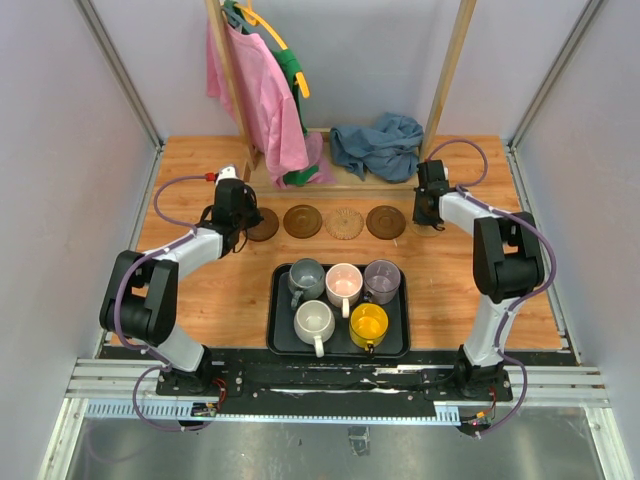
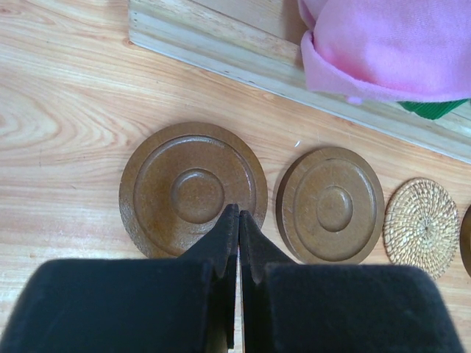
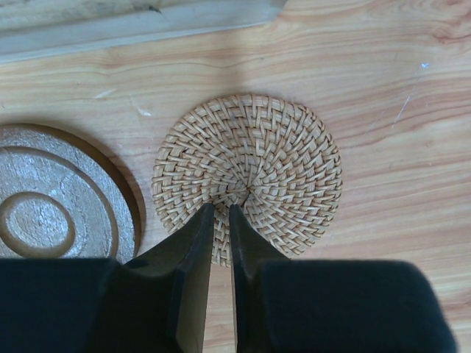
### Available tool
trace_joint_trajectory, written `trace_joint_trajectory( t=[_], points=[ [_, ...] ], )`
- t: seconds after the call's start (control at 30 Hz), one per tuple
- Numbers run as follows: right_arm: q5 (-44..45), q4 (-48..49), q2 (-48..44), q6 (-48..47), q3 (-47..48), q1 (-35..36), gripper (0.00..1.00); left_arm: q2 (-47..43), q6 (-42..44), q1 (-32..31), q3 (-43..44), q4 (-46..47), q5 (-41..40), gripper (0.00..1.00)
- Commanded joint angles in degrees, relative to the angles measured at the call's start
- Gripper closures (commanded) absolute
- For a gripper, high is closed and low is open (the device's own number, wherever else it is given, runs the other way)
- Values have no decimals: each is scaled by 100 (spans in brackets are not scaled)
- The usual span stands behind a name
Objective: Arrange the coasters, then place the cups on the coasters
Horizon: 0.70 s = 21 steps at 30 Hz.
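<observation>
Five coasters lie in a row on the wooden table. My left gripper (image 2: 238,212) is shut, its tips hovering over the near part of the leftmost dark brown coaster (image 2: 193,193). To its right lie a second brown coaster (image 2: 331,204) and a tan woven coaster (image 2: 421,228). The jaws of my right gripper (image 3: 221,207) stand a narrow gap apart over the centre of the rightmost woven coaster (image 3: 250,158), holding nothing; another brown coaster (image 3: 51,198) lies beside it. Five cups stand on the black tray (image 1: 278,340): dark grey (image 1: 306,278), pink (image 1: 344,283), lavender (image 1: 382,280), white (image 1: 314,322), yellow (image 1: 369,325).
A low wooden plank (image 2: 221,44) runs just behind the coaster row, with pink cloth (image 1: 262,95) hanging over it and a blue cloth (image 1: 378,145) heaped at the back. Upright wooden posts (image 1: 447,75) rise from the plank.
</observation>
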Motion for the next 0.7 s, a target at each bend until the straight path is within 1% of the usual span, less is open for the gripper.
trace_joint_trajectory(
  t=[0.0,0.47,0.67],
  points=[
    [201,-241,-121,59,-258,-164,85,87,91,11,55,102,5,99],
    [380,-334,-354,-1,-243,-161,85,160,91,13,68,96,14,99],
    [313,-315,-442,-36,-206,-157,84,173,92,11,60,111,1,99]
  ],
)
